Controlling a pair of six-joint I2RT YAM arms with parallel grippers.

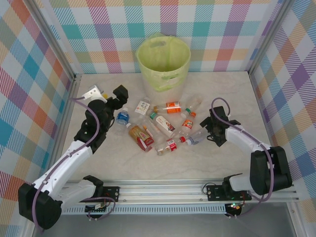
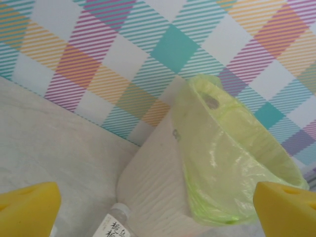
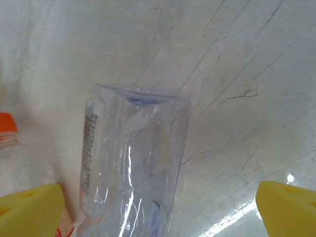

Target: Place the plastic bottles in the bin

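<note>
Counter (image 1: 123, 165) holds the bin (image 1: 163, 79) at the back and the plastic bottles (image 1: 158, 126) scattered before it, left gripper (image 1: 123, 96) spread beside them, right gripper (image 1: 206, 132) spread above a clear bottle (image 3: 133, 163), so a pick seems due: descend, straddle, close.

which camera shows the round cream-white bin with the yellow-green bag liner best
The top external view: the round cream-white bin stands whole and upright at the far side of the table, its open mouth and bag liner plain to see. The left wrist view shows it close and tilted in frame, with its lower part cut off.
</note>
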